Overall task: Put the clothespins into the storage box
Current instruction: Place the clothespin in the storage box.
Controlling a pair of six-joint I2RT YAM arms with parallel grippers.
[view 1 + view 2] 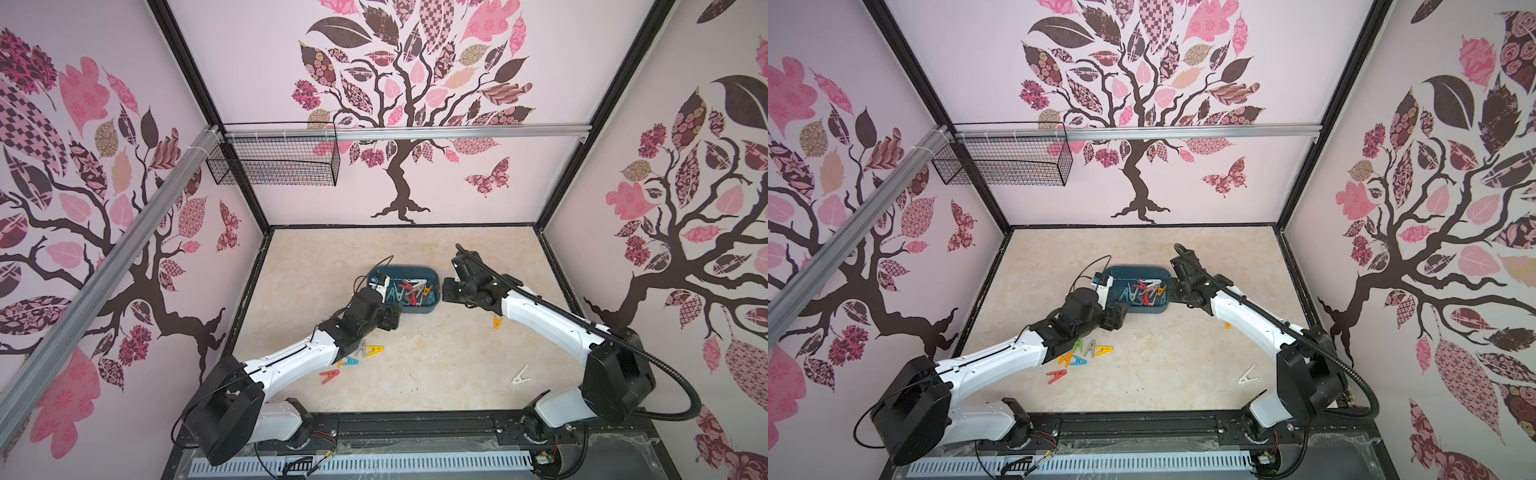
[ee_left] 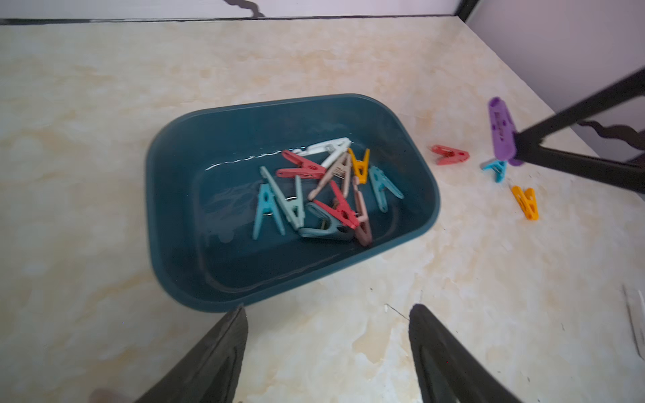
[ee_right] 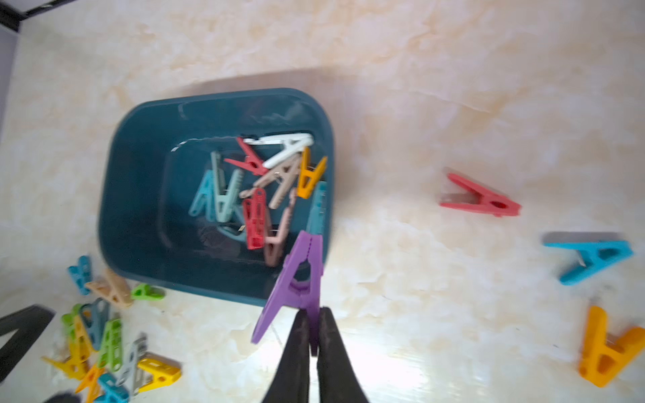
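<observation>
Marble-look table (image 1: 415, 386) between pink tree-patterned walls carries the storage box (image 2: 174, 209) near its middle. The box's long axis runs 9 to 3 in both top views. Roughly a dozen clothespins (image 2: 335, 188) lie heaped in its 3 o'clock half, pointing every way.

Plenty remain outside. A mixed cluster (image 1: 365, 351) sits at 7 o'clock from the box beside the left arm, an orange clothespin (image 1: 497, 321) at 4 o'clock and a white clothespin (image 1: 520, 376) at 5 o'clock. A red clothespin (image 3: 485, 200) and a blue clothespin (image 3: 593, 254) lie off the box's 3 o'clock end. I judge the job half done at most.

The right gripper (image 3: 314, 314) is clenched on one handle leg of a purple clothespin (image 3: 309, 246). The purple clothespin's long axis carries on the line of the fingers, closed nose leading toward the box's 3 o'clock rim, apparently not yet over the inside. The left gripper (image 2: 328, 310) hangs spread and empty at the box's 7 o'clock corner.
</observation>
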